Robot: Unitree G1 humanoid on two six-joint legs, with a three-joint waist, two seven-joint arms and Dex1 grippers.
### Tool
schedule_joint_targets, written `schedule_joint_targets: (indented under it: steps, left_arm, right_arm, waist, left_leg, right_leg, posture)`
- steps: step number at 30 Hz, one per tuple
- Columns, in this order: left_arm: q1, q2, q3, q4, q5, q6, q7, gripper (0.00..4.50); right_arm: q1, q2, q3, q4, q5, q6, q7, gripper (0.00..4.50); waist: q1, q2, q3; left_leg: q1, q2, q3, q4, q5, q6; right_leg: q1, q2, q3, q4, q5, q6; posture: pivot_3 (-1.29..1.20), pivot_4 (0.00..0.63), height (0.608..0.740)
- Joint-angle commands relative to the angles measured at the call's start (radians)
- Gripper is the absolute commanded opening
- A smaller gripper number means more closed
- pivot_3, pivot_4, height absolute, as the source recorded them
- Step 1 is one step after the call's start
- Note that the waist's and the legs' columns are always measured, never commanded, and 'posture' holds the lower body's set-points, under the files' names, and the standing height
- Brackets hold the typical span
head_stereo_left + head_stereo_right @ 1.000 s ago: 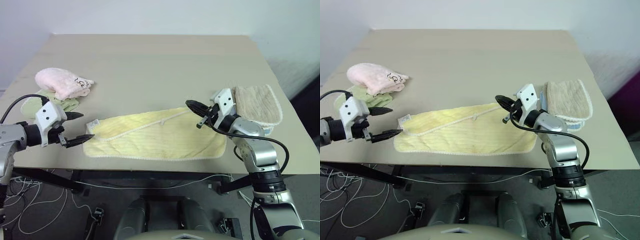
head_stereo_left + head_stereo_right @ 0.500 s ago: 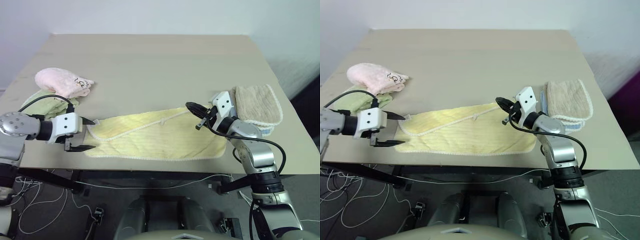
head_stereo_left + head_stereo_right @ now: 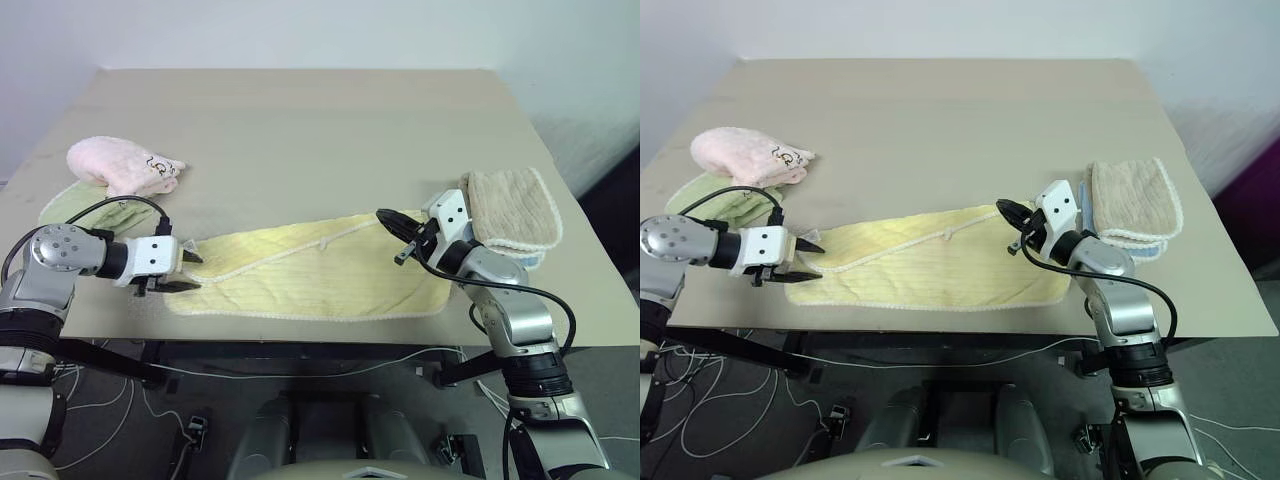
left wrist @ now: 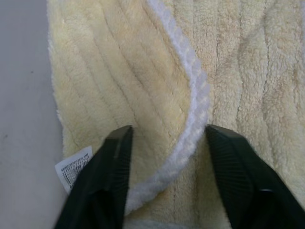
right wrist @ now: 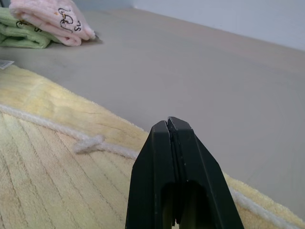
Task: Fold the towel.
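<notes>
The towel [image 3: 310, 270] lies along the near edge of the table [image 3: 320, 130]. The left gripper [image 4: 167, 157] straddles its left corner, fingers apart. The right gripper [image 5: 172, 138], fingers together, hovers over its right end.

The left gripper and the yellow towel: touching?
Cannot tell. In the left wrist view the left gripper straddles the yellow towel's corded edge, contact unclear.
</notes>
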Motion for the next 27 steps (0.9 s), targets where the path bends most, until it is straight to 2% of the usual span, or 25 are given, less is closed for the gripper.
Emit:
schedule_joint_targets:
  steps: [1,2,7,11,17,21,25,27]
  left_arm:
    - [-0.029,0.011,0.013,0.005,-0.005,-0.019,-0.006,1.22]
    - [-0.03,0.012,0.014,0.005,-0.007,-0.017,-0.007,0.94]
    - [-0.021,0.012,0.021,-0.011,-0.019,-0.009,-0.007,0.94]
    - [-0.01,0.006,0.044,-0.039,-0.061,0.026,-0.009,0.05]
    - [-0.009,-0.001,0.106,-0.082,-0.106,0.121,0.074,0.01]
    - [0.049,-0.004,0.148,-0.166,-0.135,0.181,0.12,0.0]
    - [0.102,-0.005,0.193,-0.221,-0.152,0.232,0.181,0.0]
    - [0.133,-0.005,0.216,-0.245,-0.161,0.25,0.21,0.0]
  right_arm:
    - [-0.002,0.003,-0.015,-0.052,0.008,-0.007,-0.01,0.0]
    - [-0.003,0.004,-0.013,-0.051,0.008,-0.008,-0.01,0.0]
    - [-0.013,0.007,-0.008,-0.04,0.008,-0.011,-0.007,0.0]
    - [-0.022,0.005,-0.009,-0.034,0.009,-0.013,-0.002,0.0]
    - [-0.048,-0.054,-0.013,-0.013,-0.046,-0.038,0.002,0.0]
    - [-0.072,-0.166,0.039,0.035,-0.151,-0.11,0.069,0.92]
    - [-0.115,-0.272,0.09,0.104,-0.239,-0.209,0.148,2.29]
    - [-0.176,-0.303,0.1,0.193,-0.291,-0.276,0.143,3.02]
  waist:
    - [0.0,0.0,0.0]
    - [0.0,0.0,0.0]
    - [0.0,0.0,0.0]
    - [0.0,0.0,0.0]
    - [0.0,0.0,0.0]
    - [0.0,0.0,0.0]
    - [-0.001,0.0,0.0]
    - [-0.005,0.0,0.0]
  left_leg:
    - [0.0,0.0,0.0,0.0,0.0,0.0]
    - [0.0,0.0,0.0,0.0,0.0,0.0]
    - [0.0,0.0,0.0,0.0,0.0,0.0]
    - [0.0,0.0,0.0,0.0,0.0,0.0]
    - [0.0,0.0,0.0,0.001,0.0,0.0]
    - [0.0,0.0,0.0,0.001,0.0,0.0]
    - [0.0,0.0,0.0,0.001,0.0,0.0]
    - [0.0,0.0,0.0,0.001,0.0,0.0]
  right_leg:
    - [0.0,0.0,0.0,0.0,0.0,0.0]
    - [0.0,0.0,0.0,0.0,0.0,0.0]
    - [0.0,0.0,0.0,0.0,0.0,0.0]
    - [0.0,0.0,0.0,0.0,0.0,0.0]
    - [0.0,0.0,0.0,0.0,0.0,0.0]
    - [0.0,0.0,0.0,0.0,0.0,0.0]
    - [0.0,0.0,0.0,0.0,0.0,0.0]
    - [0.0,0.0,0.0,0.0,0.0,0.0]
  posture:
    - [0.0,0.15,0.74]
    - [0.0,0.15,0.74]
    - [0.0,0.15,0.74]
    - [0.0,0.15,0.74]
    - [0.0,0.15,0.74]
    - [0.0,0.15,0.74]
    - [0.0,0.15,0.74]
    - [0.0,0.15,0.74]
